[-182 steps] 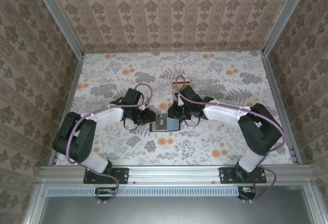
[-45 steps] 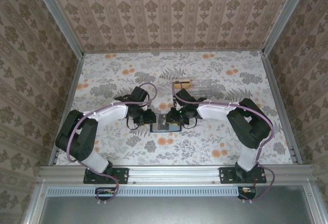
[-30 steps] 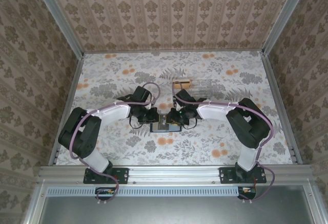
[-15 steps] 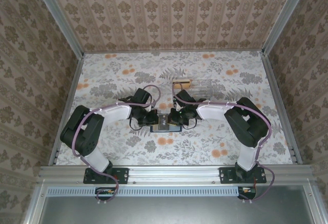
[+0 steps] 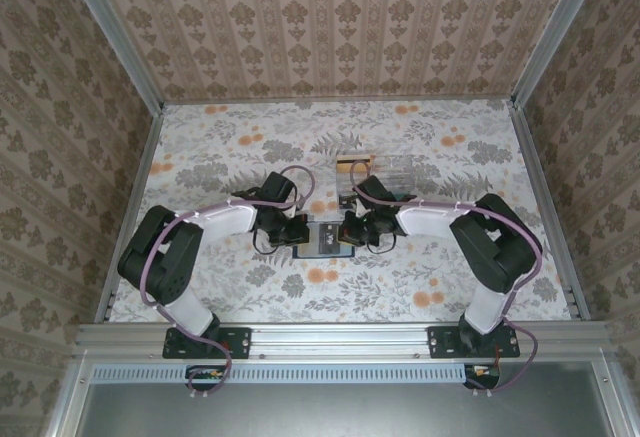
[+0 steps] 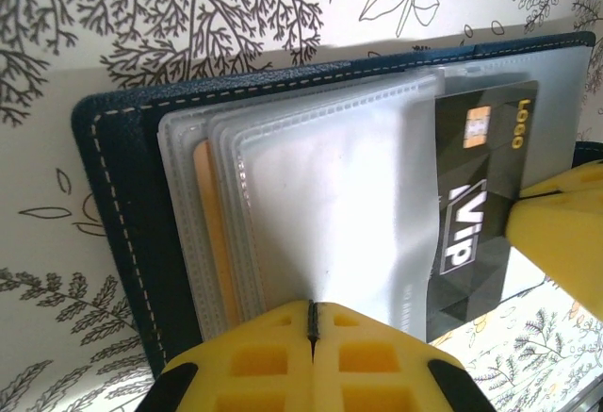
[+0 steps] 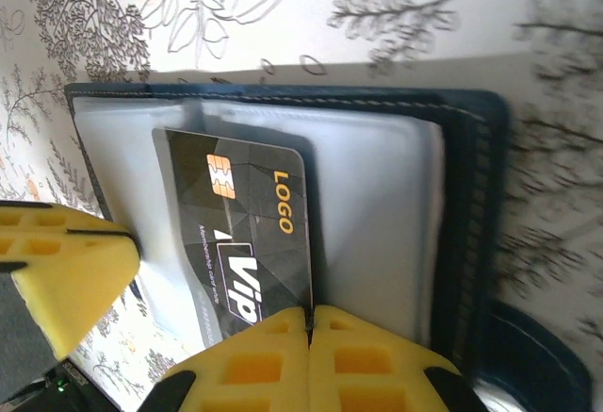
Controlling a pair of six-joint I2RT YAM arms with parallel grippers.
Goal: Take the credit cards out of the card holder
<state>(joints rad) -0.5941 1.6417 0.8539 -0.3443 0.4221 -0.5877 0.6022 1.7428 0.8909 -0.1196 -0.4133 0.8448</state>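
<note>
The card holder (image 5: pixel 325 240) lies open on the table, a navy-blue wallet (image 6: pixel 122 205) with frosted clear sleeves (image 6: pixel 330 195). A black credit card (image 7: pixel 245 233) marked VIP sticks partway out of a sleeve towards the right arm; it also shows as the black card (image 6: pixel 476 205) in the left wrist view. My right gripper (image 7: pixel 309 314) is shut on that card's near edge. My left gripper (image 6: pixel 311 306) is shut on the edge of a clear sleeve. An orange card (image 6: pixel 209 233) sits deeper in another sleeve. From above, the left gripper (image 5: pixel 297 232) and right gripper (image 5: pixel 352 232) flank the holder.
A clear plastic box (image 5: pixel 395 169) with a tan piece (image 5: pixel 352 165) at its left end stands behind the grippers. The floral tablecloth (image 5: pixel 220 147) covers the table, with patterned walls on three sides and a metal rail (image 5: pixel 330 335) along the near edge.
The right gripper has closed on the black card and shifted slightly right with it. The left gripper has also shut on the sleeve.
</note>
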